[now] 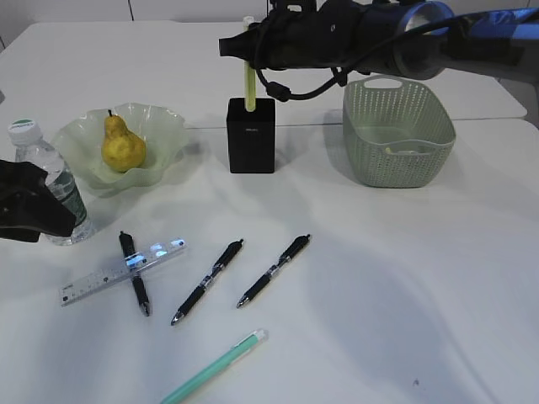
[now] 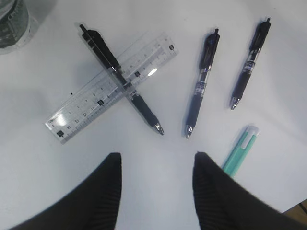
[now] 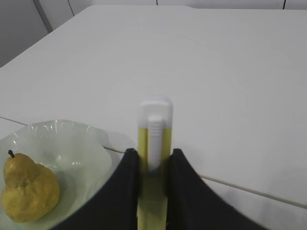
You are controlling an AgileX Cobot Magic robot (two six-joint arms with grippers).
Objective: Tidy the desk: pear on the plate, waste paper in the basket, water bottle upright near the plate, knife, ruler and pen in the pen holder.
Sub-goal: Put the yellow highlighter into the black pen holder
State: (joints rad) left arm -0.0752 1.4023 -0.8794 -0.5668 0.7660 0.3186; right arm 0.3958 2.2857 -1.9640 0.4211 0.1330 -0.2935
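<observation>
The right gripper (image 3: 152, 191) grasps the knife (image 1: 248, 63), upright with its lower end in the holder (image 1: 251, 135). The plate (image 1: 164, 126), left of the holder, holds the pear (image 1: 123, 145). The left gripper (image 2: 156, 191) hangs released above the counter (image 1: 379, 278).

- Translucent pale green wavy glass plate (image 1: 168, 126): glossy
- Sage-green perforated plastic basket (image 1: 397, 143): matt
- Square black pen holder (image 1: 251, 139): matt (smooth)
- Clear plastic ruler (image 2: 112, 86): shiny
</observation>
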